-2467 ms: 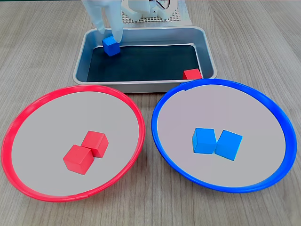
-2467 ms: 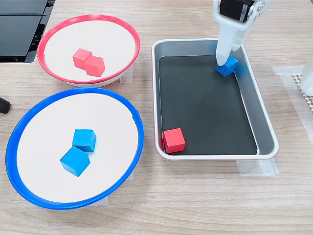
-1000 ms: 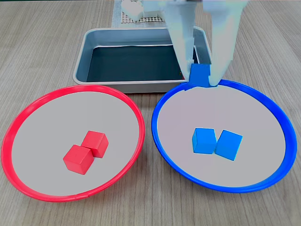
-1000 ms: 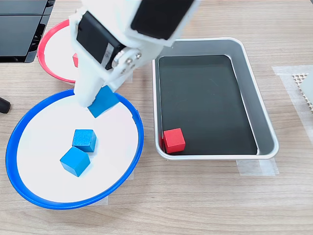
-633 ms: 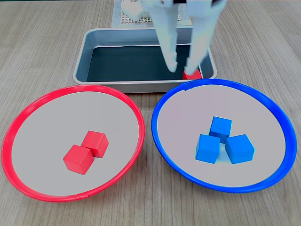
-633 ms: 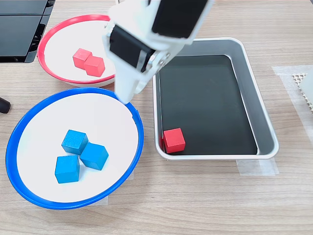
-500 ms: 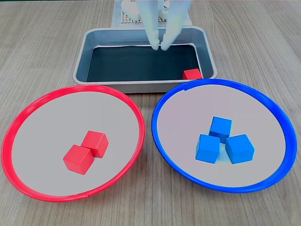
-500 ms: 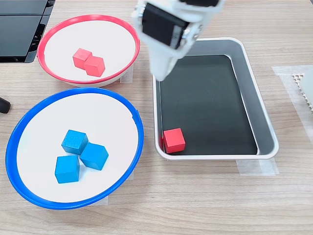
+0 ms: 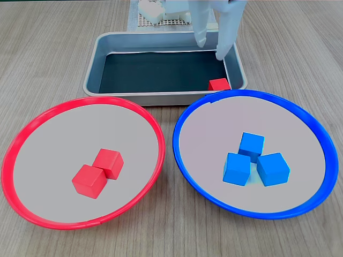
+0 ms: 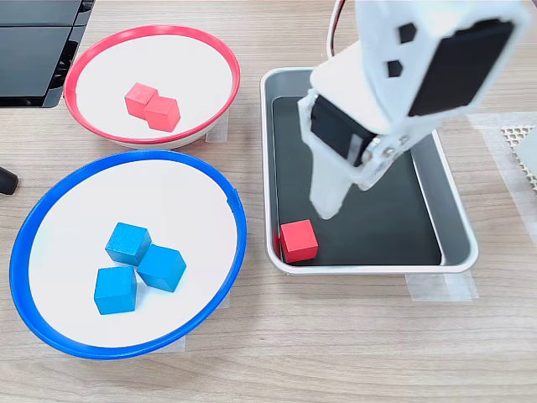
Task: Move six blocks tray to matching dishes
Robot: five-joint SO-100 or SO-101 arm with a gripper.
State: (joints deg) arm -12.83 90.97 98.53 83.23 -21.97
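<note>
One red block (image 9: 218, 84) (image 10: 299, 240) lies in a corner of the silver tray (image 9: 150, 98) (image 10: 369, 270), the corner nearest the blue dish. My gripper (image 9: 210, 48) (image 10: 325, 210) hangs open and empty over the tray, just above and behind that block, not touching it. The blue-rimmed dish (image 9: 209, 128) (image 10: 168, 201) holds three blue blocks (image 9: 251, 163) (image 10: 134, 264) clustered together. Two red blocks (image 9: 99, 172) (image 10: 153, 106) touch each other in the red-rimmed dish (image 9: 64, 139) (image 10: 189, 75).
The wooden table (image 9: 48, 48) carries a white mesh pad (image 9: 161, 22) (image 10: 524, 143) behind the tray, near the arm's base. A black flat object (image 10: 33, 50) sits beside the red dish. Tape strips (image 10: 440, 287) hold the tray down.
The gripper carried a blue block from the tray to the blue dish and let it go, making three there. It swung back over the tray and now hangs open near the red block.
</note>
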